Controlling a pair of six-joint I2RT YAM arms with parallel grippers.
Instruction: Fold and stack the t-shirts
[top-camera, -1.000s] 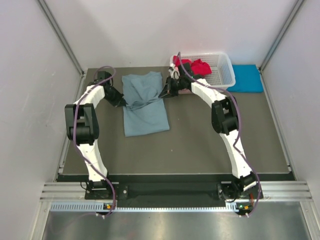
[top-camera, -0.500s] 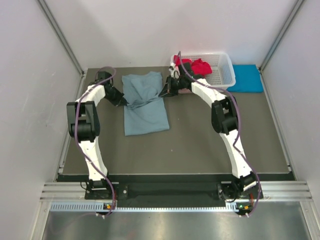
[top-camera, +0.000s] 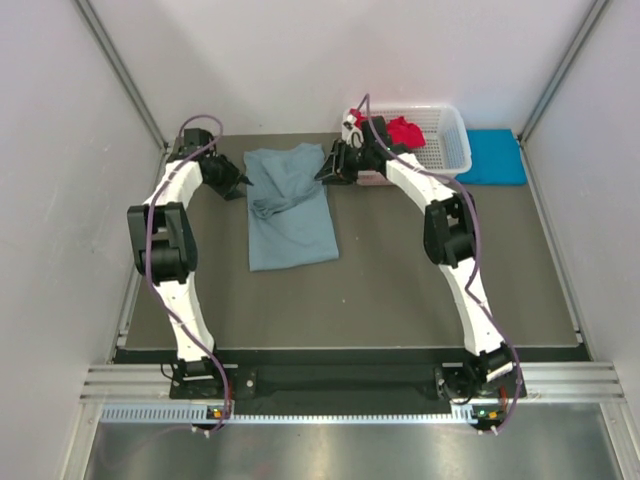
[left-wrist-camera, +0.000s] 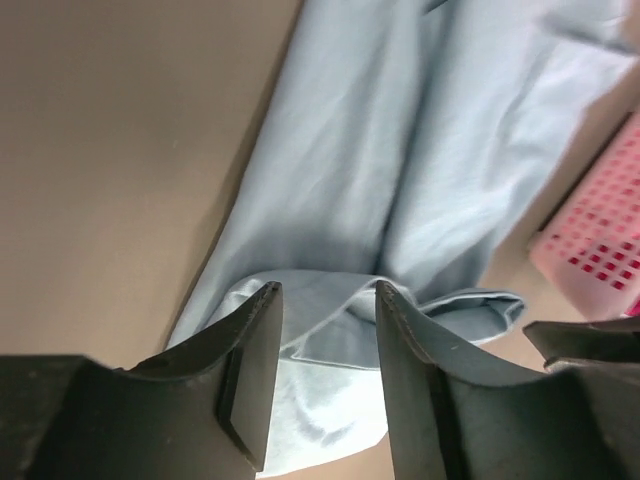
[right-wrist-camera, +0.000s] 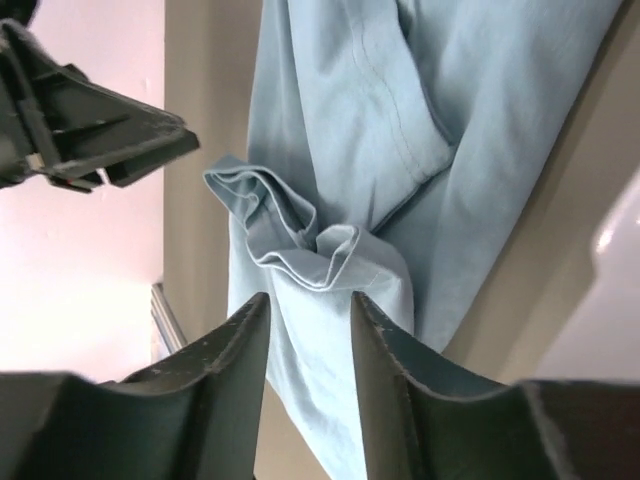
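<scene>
The grey-blue t-shirt (top-camera: 290, 212) lies on the bench (top-camera: 420, 280) between the two arms. Its near half is flat and its far half is rumpled, with a bunched fold along the left edge. The left tool (top-camera: 243, 183) hangs just beside that left edge. In its wrist view its fingers (left-wrist-camera: 258, 340) are spread, with nothing pinched and the cloth lying beyond them. The right tool (top-camera: 322, 172) sits at the shirt's far right edge, its fingers (right-wrist-camera: 240, 345) also spread apart and gripping nothing, above a crumpled sleeve. Just right of it stands a white lattice basket (top-camera: 455, 128) holding a red t-shirt (top-camera: 403, 131). A turquoise t-shirt (top-camera: 494, 157) lies flat beside the basket at the far right corner.
</scene>
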